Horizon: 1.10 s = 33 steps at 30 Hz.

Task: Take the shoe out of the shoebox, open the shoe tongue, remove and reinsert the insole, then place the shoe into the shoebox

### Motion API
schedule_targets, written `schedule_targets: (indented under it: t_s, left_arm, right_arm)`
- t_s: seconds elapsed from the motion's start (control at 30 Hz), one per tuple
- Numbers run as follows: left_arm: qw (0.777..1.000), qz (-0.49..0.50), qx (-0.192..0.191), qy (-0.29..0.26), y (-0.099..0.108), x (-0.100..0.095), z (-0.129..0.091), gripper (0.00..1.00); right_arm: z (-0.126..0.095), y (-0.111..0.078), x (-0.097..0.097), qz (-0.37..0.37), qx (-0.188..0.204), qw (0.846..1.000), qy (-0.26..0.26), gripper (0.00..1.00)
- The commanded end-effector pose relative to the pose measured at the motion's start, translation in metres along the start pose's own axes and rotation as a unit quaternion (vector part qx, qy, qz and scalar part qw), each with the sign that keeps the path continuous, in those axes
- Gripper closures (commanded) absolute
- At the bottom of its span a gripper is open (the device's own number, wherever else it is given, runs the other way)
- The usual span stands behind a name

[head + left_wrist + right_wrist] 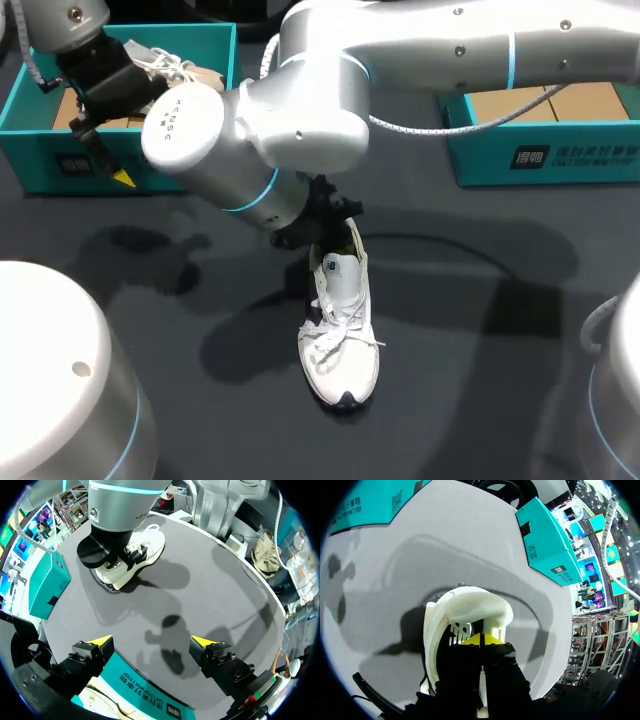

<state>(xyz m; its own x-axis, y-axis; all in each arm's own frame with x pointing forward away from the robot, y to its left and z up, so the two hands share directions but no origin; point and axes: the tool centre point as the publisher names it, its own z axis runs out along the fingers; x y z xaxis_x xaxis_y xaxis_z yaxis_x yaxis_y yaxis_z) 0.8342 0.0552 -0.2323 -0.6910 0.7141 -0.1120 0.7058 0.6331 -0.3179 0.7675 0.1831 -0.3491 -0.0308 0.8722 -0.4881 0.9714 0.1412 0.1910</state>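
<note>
Under my right gripper: the white shoe (340, 320) stands upright on the counter (500, 330), out of both boxes, its heel end beneath the gripper and its toe farthest from it.
Right gripper (482, 639): yellow tips pressed together and narrow, sunk in the shoe's mouth, with the padded white lining curving round ahead of them. I cannot tell whether they pinch the insole or the tongue.
Why so narrow: my guess is that slim tips fit down inside the opening.
Left gripper (151, 641): tips wide apart and holding nothing. It hangs over the left shoebox (45, 165), well apart from the shoe, which I take to be out of the right arm's way.
Left shoebox: directly below the left gripper, with a second pale shoe (175, 68) lying in it.
Right shoebox (560, 160): far from both grippers, with cardboard showing inside.
Step, as I judge it: tongue or insole work, with the return to a box not yet done.
</note>
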Motion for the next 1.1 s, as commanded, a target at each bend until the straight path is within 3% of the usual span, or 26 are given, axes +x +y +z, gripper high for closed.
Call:
schedule_targets:
  t_s: [0.03,0.23,0.37,0.53,0.67,0.8,0.97,1.1]
  left_arm:
    - [1.000,0.000,-0.001,0.000,0.000,0.001,0.000,0.00]
    - [1.000,0.000,-0.001,0.000,0.000,0.001,0.000,0.00]
    - [1.000,0.000,-0.001,0.000,0.000,0.001,0.000,0.00]
    - [1.000,0.000,-0.001,0.000,0.000,0.001,0.000,0.00]
    - [1.000,0.000,-0.001,0.000,0.000,0.001,0.000,0.00]
    - [1.000,0.000,-0.001,0.000,0.000,0.001,0.000,0.00]
    - [1.000,0.000,-0.001,0.000,0.000,0.001,0.000,0.00]
    - [1.000,0.000,-0.001,0.000,0.000,0.001,0.000,0.00]
  right_arm:
    - [-0.007,0.002,-0.015,0.004,-0.016,0.999,0.036,1.00]
    - [0.014,0.011,-0.003,-0.012,-0.037,0.997,0.066,1.00]
    - [0.029,0.012,0.004,-0.021,-0.025,0.995,0.094,1.00]
    - [0.044,0.005,0.019,-0.022,-0.005,0.996,0.084,1.00]
    - [0.055,-0.003,0.032,-0.026,0.029,0.997,0.060,1.00]
    - [0.064,-0.009,0.043,-0.050,0.062,0.992,0.098,1.00]
    - [0.062,-0.017,0.052,-0.065,0.115,0.981,0.144,1.00]
    - [0.047,-0.028,0.046,-0.058,0.134,0.977,0.157,1.00]
